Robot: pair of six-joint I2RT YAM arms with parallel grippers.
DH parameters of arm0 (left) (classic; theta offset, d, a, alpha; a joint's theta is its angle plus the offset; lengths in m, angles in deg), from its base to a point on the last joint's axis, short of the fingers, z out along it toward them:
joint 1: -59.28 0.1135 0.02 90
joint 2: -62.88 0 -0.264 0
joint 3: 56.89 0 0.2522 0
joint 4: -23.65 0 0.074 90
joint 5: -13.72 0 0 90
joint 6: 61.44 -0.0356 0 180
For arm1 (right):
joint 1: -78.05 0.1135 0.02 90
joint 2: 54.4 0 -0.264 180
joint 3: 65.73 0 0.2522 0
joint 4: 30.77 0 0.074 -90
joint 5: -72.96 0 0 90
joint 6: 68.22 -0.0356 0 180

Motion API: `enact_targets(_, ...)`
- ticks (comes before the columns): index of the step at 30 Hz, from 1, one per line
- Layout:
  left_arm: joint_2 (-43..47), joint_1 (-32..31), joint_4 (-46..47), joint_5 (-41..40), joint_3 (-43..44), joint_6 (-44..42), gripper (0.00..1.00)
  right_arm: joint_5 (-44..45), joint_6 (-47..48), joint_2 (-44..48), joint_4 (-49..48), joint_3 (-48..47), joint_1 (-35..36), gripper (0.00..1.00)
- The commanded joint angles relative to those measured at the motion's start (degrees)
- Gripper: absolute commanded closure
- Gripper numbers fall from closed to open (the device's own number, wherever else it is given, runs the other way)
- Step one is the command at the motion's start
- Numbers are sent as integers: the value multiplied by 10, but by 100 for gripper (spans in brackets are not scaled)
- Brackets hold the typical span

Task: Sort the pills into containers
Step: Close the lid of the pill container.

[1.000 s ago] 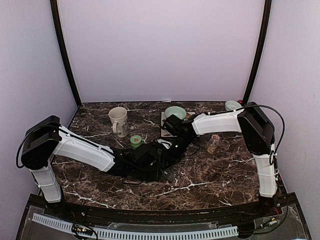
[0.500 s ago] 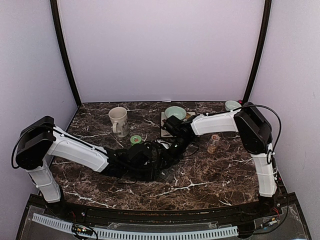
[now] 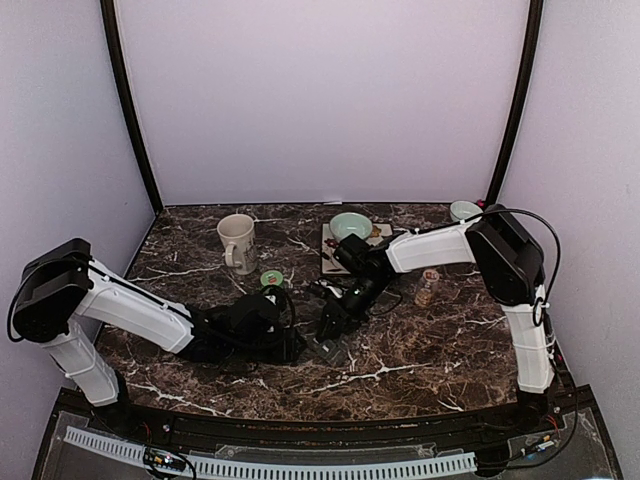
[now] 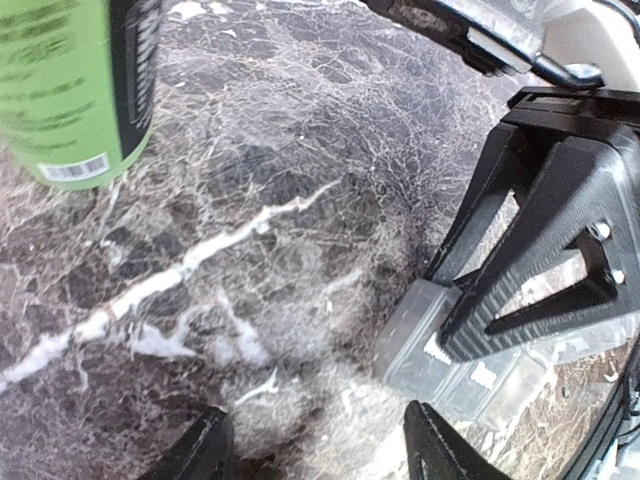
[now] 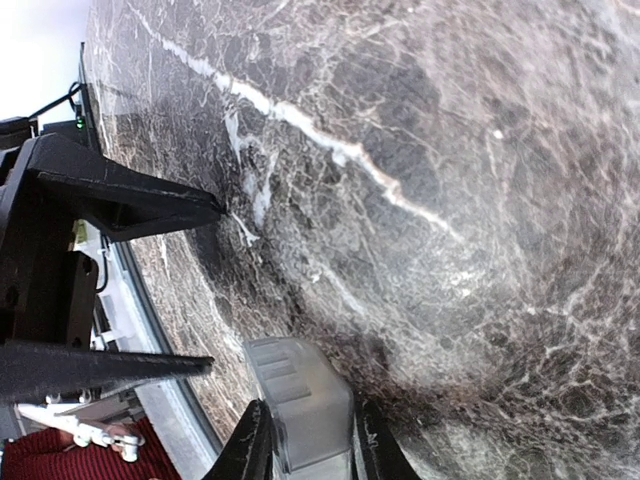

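Soft, even light falls from above in the overhead view. The pale walls [image 3: 320,100] glow bright, while the dark marble bench [image 3: 430,350] stays dim, with only faint, soft-edged shadows on it. In the left wrist view the green canister [image 4: 70,90] is fairly sharp. In the right wrist view one corner burns out white, and the containers [image 5: 300,395] look hazy.

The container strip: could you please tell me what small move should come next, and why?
Probably bring the left gripper in to the container to start opening it. The left jaws stand open and empty just beside the strip, while the right gripper clamps one end, which looks like it is steadying it.
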Motion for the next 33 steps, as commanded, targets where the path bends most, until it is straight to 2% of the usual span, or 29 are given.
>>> enact_targets(1, 23, 5, 38, 13, -48, 15, 38, 27, -25, -15, 17, 32, -3, 90)
enact_targets(11, 64, 21, 194, 62, -109, 17, 38, -38, -69, 21, -37, 48, -12, 91)
enact_targets(33, 53, 28, 299, 103, -146, 48, 38, -94, -124, 58, -114, 70, -23, 95)
